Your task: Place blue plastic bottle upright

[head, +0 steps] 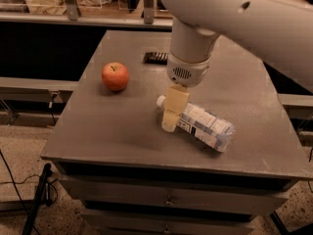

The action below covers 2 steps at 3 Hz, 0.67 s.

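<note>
**Grey tabletop: bottle on its side, gripper down at the neck end**

Arm pose. The white arm (244, 18) enters from the upper right and crosses above the back right corner of the tabletop (117, 126). Its round wrist housing (188, 65) points straight down over the middle of the surface. The pale yellow gripper (172, 112) hangs below the housing, its tip low near the tabletop, directly in front of the bottle's neck. Whether it is spread, closed, or pinching the bottle cannot be told from this angle.

Task item. The blue plastic bottle (205, 126) lies on its side, not upright, in the front right part of the tabletop. Its white cap (160, 101) points toward the centre and its base toward the front right corner. The label faces up.

Other items. A red apple (115, 76) stands near the left edge, well apart from the bottle. A dark flat object (155, 58) lies toward the back edge.

Hidden or unclear. The gripper covers the bottle's neck, so contact there cannot be confirmed. The wrist housing cuts off the dark object's right end, and its identity is not legible. The label print cannot be read. The arm's upper section runs out of view.
</note>
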Available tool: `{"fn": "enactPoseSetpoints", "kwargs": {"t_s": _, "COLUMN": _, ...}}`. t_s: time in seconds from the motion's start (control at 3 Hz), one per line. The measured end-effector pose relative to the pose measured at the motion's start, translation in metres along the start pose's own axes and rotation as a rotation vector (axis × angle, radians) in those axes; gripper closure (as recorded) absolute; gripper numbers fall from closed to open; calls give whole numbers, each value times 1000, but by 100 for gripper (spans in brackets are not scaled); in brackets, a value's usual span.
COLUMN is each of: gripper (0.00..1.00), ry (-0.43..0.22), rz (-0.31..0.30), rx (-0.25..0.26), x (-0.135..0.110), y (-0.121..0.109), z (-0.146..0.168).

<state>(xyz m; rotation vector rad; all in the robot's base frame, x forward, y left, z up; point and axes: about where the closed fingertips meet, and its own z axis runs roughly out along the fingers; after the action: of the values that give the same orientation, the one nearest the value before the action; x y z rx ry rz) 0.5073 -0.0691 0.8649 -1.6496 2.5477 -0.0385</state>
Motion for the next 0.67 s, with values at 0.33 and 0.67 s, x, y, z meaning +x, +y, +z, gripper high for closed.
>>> {"fn": "enactPoseSetpoints", "kwargs": {"t_s": 0.33, "gripper": 0, "ry": 55, "rz": 64, "rx": -4, "x": -5, "y": 5, "z": 18}}
{"fn": "enactPoseSetpoints", "kwargs": {"t_s": 0.67, "gripper": 0, "ry": 109, "rz": 117, "rx": 8, "x": -4, "y": 10, "z": 28}}
